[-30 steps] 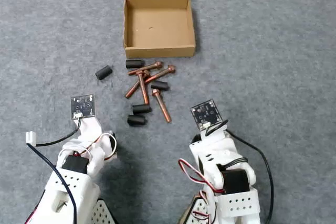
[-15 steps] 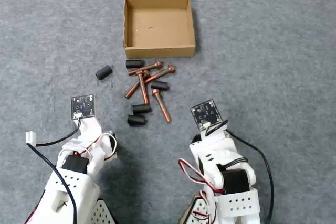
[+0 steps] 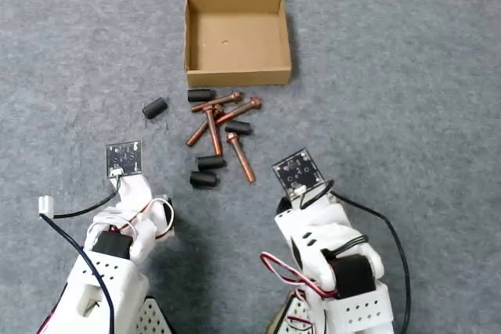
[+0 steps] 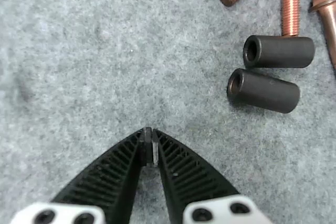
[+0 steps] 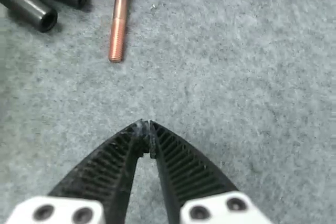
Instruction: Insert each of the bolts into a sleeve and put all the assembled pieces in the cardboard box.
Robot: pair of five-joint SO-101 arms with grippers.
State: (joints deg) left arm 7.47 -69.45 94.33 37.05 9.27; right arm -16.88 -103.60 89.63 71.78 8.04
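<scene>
Several copper bolts and black sleeves lie loose on the grey carpet in front of the cardboard box, which holds nothing. One sleeve lies apart to the left. My left gripper is shut with nothing in it, over bare carpet, with two sleeves a short way off. My right gripper is also shut with nothing in it, and a copper bolt lies just beyond its tips. In the high view both arms sit near the front edge, left arm and right arm.
Grey carpet covers the table, with wide bare stretches to the left and right of the parts. Cables trail from both arms near the front. The box stands at the back centre, just behind the pile.
The right arm has shifted a little to the left, towards the bolts. The left arm and all parts stay where they were.
</scene>
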